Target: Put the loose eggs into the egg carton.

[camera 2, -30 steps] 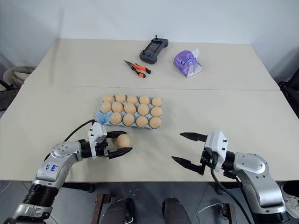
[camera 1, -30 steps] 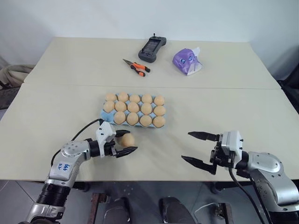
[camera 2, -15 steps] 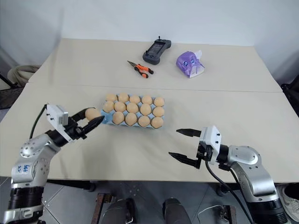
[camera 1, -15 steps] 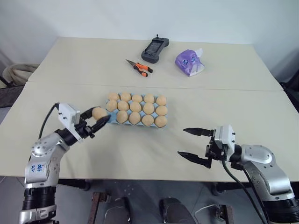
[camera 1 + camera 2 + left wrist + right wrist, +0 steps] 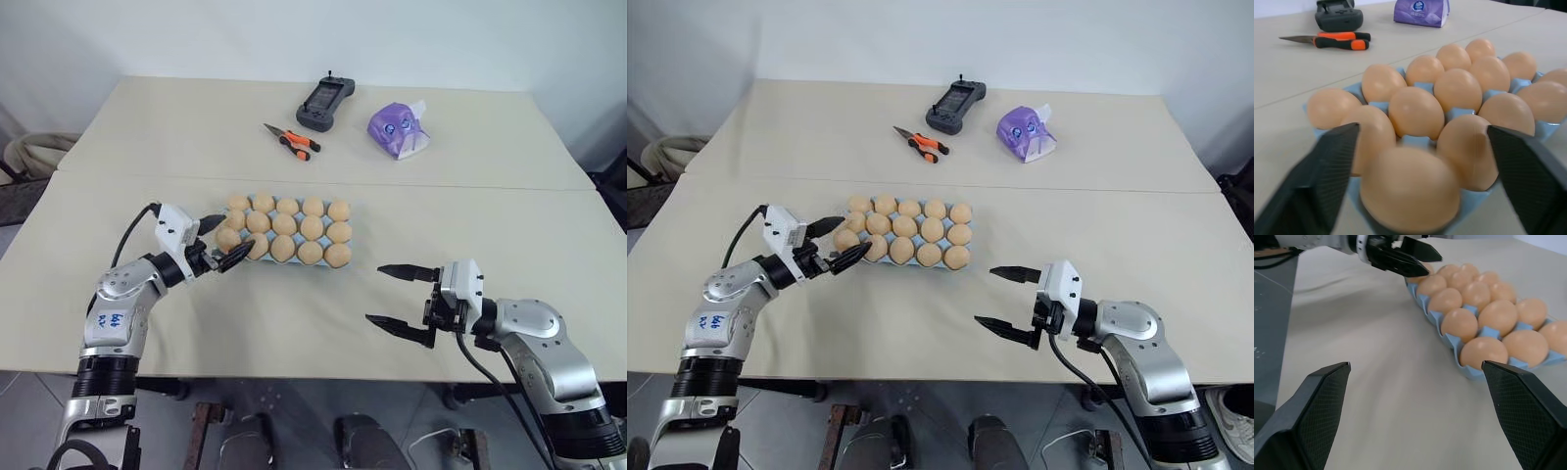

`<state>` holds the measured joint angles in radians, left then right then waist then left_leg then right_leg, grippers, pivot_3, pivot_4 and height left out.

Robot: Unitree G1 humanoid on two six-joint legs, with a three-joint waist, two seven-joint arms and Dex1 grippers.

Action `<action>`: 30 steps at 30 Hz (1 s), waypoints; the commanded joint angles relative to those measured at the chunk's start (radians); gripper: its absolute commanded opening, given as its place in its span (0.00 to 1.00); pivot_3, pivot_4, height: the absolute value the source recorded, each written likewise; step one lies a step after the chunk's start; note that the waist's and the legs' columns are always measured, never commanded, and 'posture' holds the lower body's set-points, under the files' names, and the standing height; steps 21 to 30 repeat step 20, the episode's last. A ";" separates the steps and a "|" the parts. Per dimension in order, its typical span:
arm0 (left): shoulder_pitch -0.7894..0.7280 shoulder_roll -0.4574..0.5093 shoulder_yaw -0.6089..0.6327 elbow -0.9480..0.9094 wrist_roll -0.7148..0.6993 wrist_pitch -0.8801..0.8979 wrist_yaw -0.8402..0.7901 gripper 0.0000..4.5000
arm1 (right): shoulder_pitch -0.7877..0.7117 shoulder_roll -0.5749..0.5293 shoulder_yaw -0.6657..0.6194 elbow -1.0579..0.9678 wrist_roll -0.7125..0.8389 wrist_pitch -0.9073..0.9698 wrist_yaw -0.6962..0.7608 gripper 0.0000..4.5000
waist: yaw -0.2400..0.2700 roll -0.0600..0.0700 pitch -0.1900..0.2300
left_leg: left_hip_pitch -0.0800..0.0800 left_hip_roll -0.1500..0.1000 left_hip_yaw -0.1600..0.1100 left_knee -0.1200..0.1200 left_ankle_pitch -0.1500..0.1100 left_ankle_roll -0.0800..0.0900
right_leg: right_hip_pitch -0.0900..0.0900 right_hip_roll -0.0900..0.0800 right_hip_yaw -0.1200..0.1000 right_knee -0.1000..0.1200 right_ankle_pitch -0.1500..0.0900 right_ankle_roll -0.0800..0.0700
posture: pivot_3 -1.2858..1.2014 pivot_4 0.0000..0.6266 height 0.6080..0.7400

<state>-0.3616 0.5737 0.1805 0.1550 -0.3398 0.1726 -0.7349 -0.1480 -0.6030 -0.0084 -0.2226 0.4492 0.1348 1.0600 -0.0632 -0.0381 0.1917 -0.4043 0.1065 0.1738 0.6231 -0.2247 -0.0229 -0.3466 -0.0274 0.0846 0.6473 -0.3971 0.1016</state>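
Left eye view shows the egg carton (image 5: pixel 284 235) lying flat on the near half of the pale counter (image 5: pixel 294 323), its light-blue cups filled with tan-orange eggs in three rows. At the carton's left end one more egg (image 5: pixel 228 239) sits at the blue edge, between the fingers of the left gripper (image 5: pixel 226 242), which reaches in level from the left. Those fingers stand apart on either side of the egg; the left wrist view shows the same egg (image 5: pixel 1410 191) large and close, with a dark finger (image 5: pixel 1327 176) well to each side of it and clear space between pad and shell, so the egg is not clamped. Whether it rests fully in a cup or on the carton's rim cannot be told. The right gripper (image 5: pixel 402 296) hovers over bare counter to the right of the carton and nearer the front edge, well apart from it, its two black fingers spread wide and empty. In the right wrist view the carton (image 5: pixel 1449 340) lies ahead between those spread fingers, with the left gripper at its far end. On the far half of the counter lie orange-handled pliers (image 5: pixel 290 141), a dark handheld controller (image 5: pixel 322 99) and a purple tissue pack (image 5: pixel 396 129), all well away from the carton.
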 commanded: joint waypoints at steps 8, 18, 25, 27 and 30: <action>0.342 0.153 0.268 -0.255 -0.066 -0.064 -0.088 0.99 | 0.010 -0.068 -0.153 0.060 0.049 -0.032 0.026 1.00 | 0.004 0.000 0.000 | 0.000 0.002 0.001 -0.002 -0.002 0.001 | 0.000 -0.006 0.000 -0.003 0.000 0.000 | 0.52 0.24 1.00; 0.489 0.130 0.295 -0.400 -0.099 -0.014 -0.061 0.99 | -0.067 -0.074 -0.157 0.205 0.037 -0.093 0.099 1.00 | 0.004 0.000 0.000 | 0.001 -0.002 -0.001 -0.003 -0.007 0.000 | 0.004 -0.013 -0.005 -0.005 -0.001 -0.002 | 0.52 0.24 1.00; 0.491 0.130 0.280 -0.419 -0.095 0.006 -0.049 0.99 | -0.089 -0.069 -0.152 0.242 0.033 -0.107 0.110 1.00 | 0.004 0.000 0.000 | 0.001 -0.003 -0.001 -0.003 -0.007 0.000 | 0.004 -0.014 -0.005 -0.007 -0.001 -0.002 | 0.52 0.24 1.00; 0.491 0.130 0.280 -0.419 -0.095 0.006 -0.049 0.99 | -0.089 -0.069 -0.152 0.242 0.033 -0.107 0.110 1.00 | 0.004 0.000 0.000 | 0.001 -0.003 -0.001 -0.003 -0.007 0.000 | 0.004 -0.014 -0.005 -0.007 -0.001 -0.002 | 0.52 0.24 1.00; 0.491 0.130 0.280 -0.419 -0.095 0.006 -0.049 0.99 | -0.089 -0.069 -0.152 0.242 0.033 -0.107 0.110 1.00 | 0.004 0.000 0.000 | 0.001 -0.003 -0.001 -0.003 -0.007 0.000 | 0.004 -0.014 -0.005 -0.007 -0.001 -0.002 | 0.52 0.24 1.00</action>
